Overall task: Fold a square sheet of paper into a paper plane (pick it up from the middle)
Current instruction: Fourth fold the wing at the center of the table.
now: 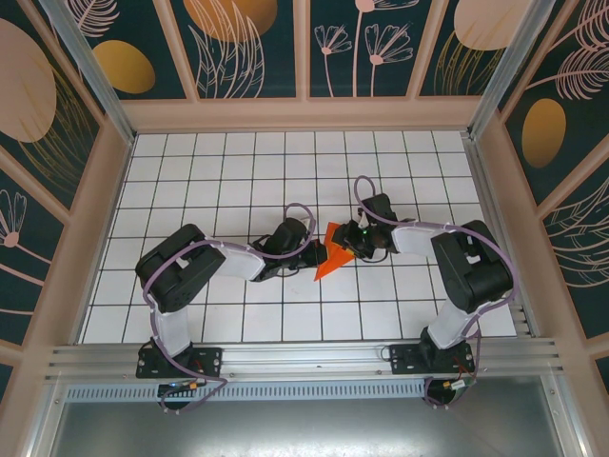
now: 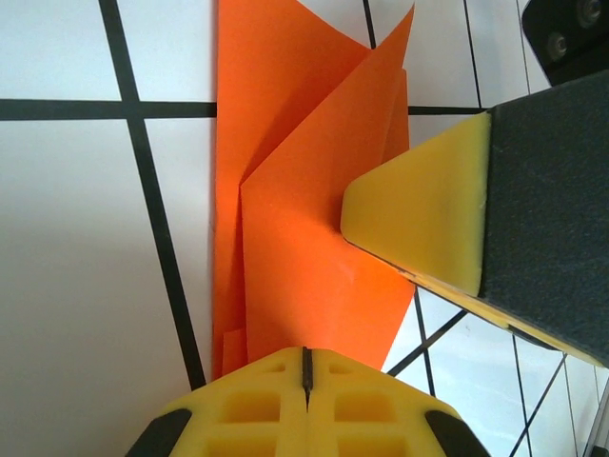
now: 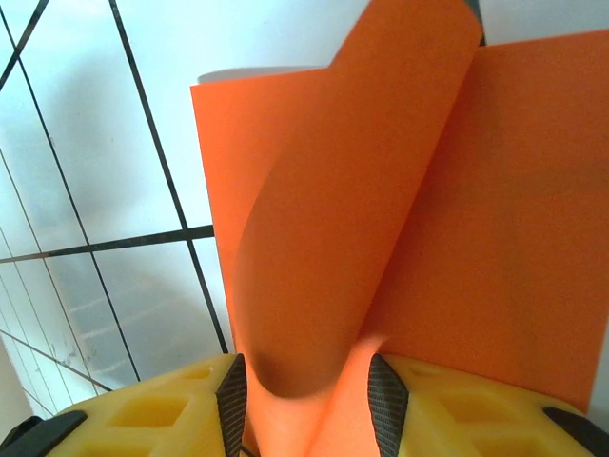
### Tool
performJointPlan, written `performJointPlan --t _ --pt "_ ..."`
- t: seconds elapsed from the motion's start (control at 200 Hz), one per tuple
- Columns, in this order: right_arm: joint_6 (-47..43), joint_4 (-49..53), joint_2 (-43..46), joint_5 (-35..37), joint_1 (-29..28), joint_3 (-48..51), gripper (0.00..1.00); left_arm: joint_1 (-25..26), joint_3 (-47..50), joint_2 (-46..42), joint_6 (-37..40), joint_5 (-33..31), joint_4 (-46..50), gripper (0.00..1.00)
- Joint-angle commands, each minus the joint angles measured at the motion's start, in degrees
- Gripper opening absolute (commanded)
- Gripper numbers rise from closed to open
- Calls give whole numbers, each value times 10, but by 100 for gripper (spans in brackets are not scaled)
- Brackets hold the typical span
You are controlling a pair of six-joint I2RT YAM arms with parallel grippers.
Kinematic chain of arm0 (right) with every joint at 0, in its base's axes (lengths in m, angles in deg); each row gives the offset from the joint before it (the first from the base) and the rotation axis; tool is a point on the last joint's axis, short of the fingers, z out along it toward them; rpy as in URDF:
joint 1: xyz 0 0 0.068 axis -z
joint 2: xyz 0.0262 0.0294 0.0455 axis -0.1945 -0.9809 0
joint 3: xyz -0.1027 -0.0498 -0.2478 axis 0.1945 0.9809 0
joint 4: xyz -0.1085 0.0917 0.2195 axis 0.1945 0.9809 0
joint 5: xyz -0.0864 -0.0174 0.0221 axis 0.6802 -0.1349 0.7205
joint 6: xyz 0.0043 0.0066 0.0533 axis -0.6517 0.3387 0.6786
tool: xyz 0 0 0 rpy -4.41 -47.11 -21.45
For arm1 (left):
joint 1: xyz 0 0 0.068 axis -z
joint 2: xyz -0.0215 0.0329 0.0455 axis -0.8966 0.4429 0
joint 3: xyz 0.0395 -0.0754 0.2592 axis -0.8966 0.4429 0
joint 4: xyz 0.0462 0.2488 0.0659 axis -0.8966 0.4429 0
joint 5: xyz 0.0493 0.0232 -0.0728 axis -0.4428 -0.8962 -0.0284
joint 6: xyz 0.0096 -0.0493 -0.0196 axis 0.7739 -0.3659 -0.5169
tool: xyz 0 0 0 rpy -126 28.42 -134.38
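Observation:
The sheet of paper (image 1: 329,255) is bright orange, partly folded into a pointed shape, and lies mid-table between both grippers. In the left wrist view the paper (image 2: 295,257) shows layered flaps, one standing up. My left gripper (image 2: 306,357) is shut with the paper between its jaws, its tips over the paper's near edge. The left gripper (image 1: 317,249) sits at the paper's left side. My right gripper (image 3: 306,405) is closing around a curled flap of the paper (image 3: 438,248), which fills the gap between its pads. One of the right gripper's fingers (image 2: 428,219) rests on the sheet.
The white tiled table (image 1: 238,171) has black grid lines and is walled by low beige borders. An aluminium rail (image 1: 304,357) runs along the near edge, where both arm bases stand.

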Motion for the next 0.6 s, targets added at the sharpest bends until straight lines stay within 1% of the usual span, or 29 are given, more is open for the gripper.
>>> performJointPlan --t 0.0,0.05,0.325,0.455,0.49,0.595 --pt "-23 78 -62 82 -11 23 41 -3 -9 12 -5 -11 19 0" --pt "-23 82 -67 86 -12 21 40 -4 -9 12 -4 -14 22 0" --pt "-26 98 -88 108 -21 10 40 -6 -9 11 -1 -22 33 0" --pt "-28 105 -95 116 -24 7 40 -6 -9 15 -1 -14 31 0" --pt "-28 106 -97 118 -26 6 38 -6 -9 16 -1 -13 30 0" --pt "-28 109 -99 124 -28 6 37 -6 -9 18 0 -13 32 0"
